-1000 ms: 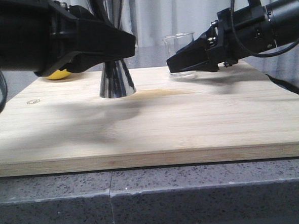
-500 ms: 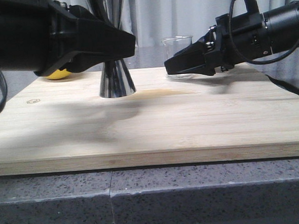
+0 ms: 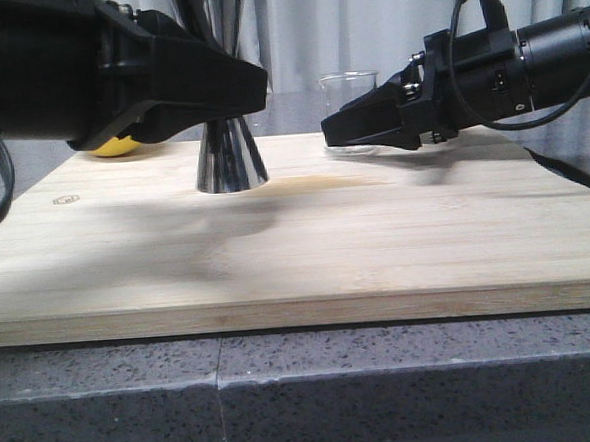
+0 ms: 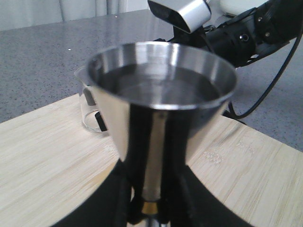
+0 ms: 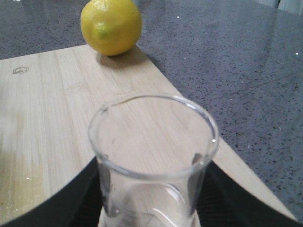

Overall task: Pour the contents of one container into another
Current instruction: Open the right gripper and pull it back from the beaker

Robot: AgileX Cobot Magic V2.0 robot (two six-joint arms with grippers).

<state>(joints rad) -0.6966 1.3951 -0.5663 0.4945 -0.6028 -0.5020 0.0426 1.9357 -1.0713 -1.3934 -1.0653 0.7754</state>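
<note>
Bracing jigger [image 3: 229, 155] at frame centre-left in closed left pincer [image 3: 252, 88], clamping beaker [image 3: 351, 112] in closed right pincer [image 3: 335, 133] on the board.

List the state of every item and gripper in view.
Beaker: upright on board, looks empty, right gripper around it.
Jigger: upright on board, left gripper at its waist.
Lemon: resting at board's edge.
Board: flat, stained near jigger.
</note>
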